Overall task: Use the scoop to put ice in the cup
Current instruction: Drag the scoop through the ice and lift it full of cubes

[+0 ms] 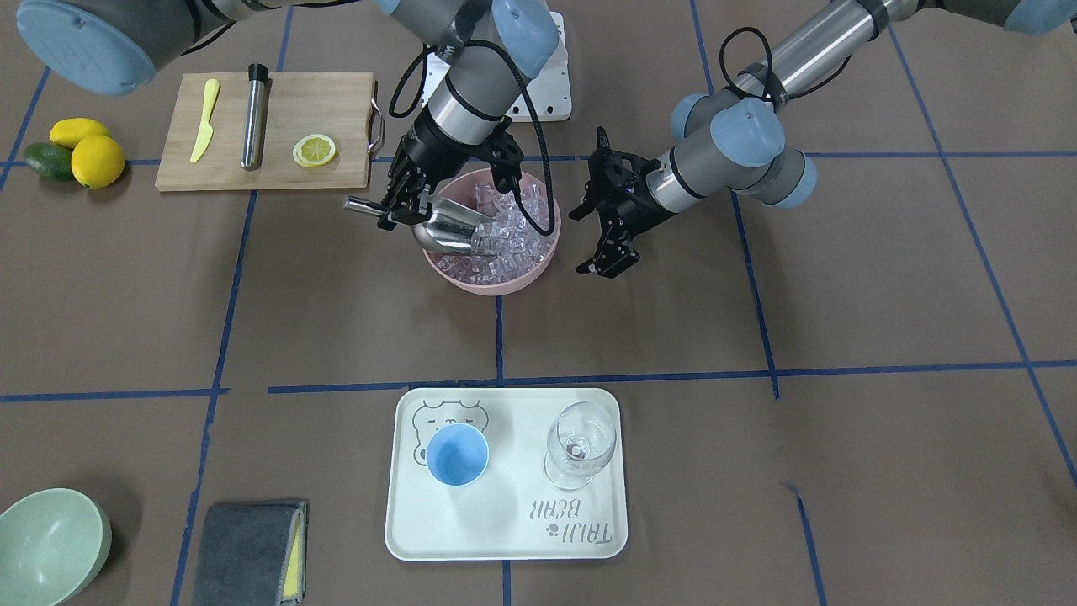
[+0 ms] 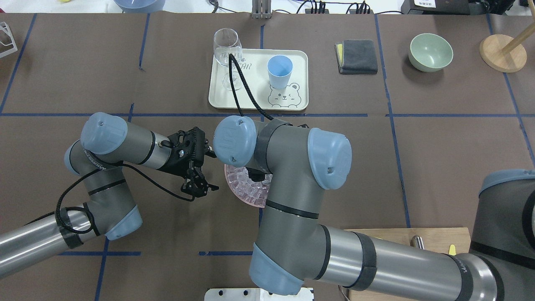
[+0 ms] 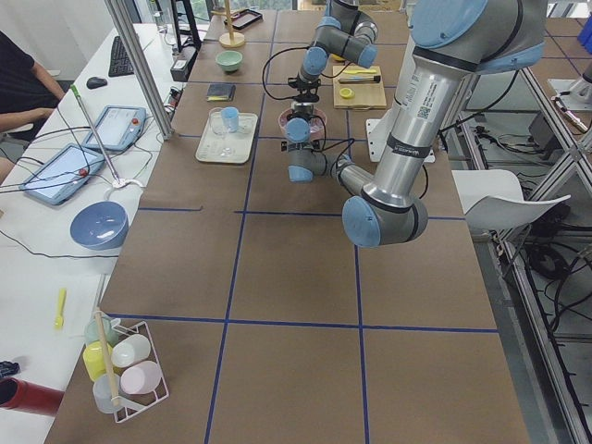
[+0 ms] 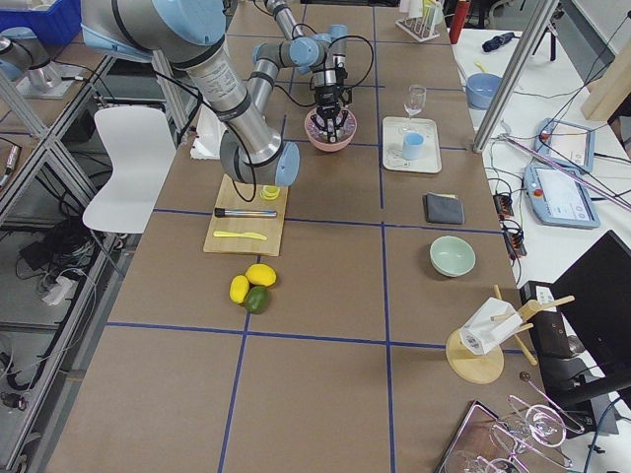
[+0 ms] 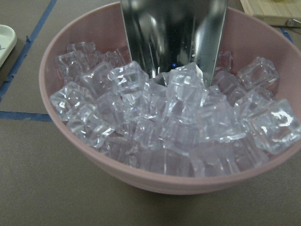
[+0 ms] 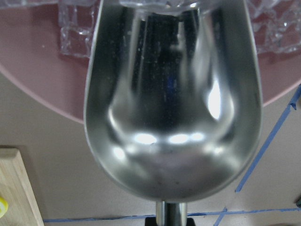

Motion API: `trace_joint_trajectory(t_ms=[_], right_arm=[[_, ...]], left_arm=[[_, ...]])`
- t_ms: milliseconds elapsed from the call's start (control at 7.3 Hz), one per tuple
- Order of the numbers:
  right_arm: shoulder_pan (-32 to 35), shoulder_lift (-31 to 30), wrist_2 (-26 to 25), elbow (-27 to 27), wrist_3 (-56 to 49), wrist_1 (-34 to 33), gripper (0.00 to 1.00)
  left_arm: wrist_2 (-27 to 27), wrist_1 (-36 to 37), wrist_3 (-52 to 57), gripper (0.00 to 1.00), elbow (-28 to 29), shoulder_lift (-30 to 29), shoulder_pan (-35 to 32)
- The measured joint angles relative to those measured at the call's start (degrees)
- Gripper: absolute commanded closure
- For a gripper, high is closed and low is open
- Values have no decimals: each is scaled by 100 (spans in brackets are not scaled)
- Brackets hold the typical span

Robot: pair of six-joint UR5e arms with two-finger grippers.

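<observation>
Status: loading step in hand, nothing delivered yet.

1. My right claw (image 1: 394,206) is clenched on the thin rod handle of the shiny stainless-steel scoop (image 1: 450,231). The front lip of the scoop is pushed into the ice (image 1: 513,227), a heap of small clear glassy cubes that fills the pink round bowl (image 1: 492,284). The bowl stands mid-length on the brown worktop (image 1: 841,421), toward the edge nearest my base.
2. The right wrist view shows the trough of the scoop bare. The cubes touch only its lip, so I judge that no charge has been picked up.
3. My left claw (image 1: 585,242) is released, its fingers spread and holding nothing. It hangs just beside the bowl on my left and is apart from the rim.
4. The small light-blue round cup (image 1: 457,454) stands upright on the cream rectangular tray (image 1: 505,539) near the operators' edge of the worktop, well apart from the bowl. A clear stemmed wine glass (image 1: 579,442) stands beside it on the same tray. The inside of the cup shows plain blue, with no ice visible.

Remaining, as I judge it:
- drive the scoop under the cubes
- lift it level
- carry it across the worktop to the tray
- tip it over the cup

The cup mouth is narrow against the scoop, so spillage at the pour is the main risk.
</observation>
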Motion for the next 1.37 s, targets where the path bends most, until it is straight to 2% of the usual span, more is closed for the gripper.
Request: trace_joint_trajectory(t_ms=[411,959,1370], right_arm=[[98,-485,331,282,11,783,100],[402,-1095,1082,513,14,1912,100],[616,-1251,1594,567,27,2373,100]], left_arm=[[0,-6,-8,0,-23,3,-20],[0,-7,-15,0,-39,4,-36],[0,-4,-18,0,-42,4,-42]])
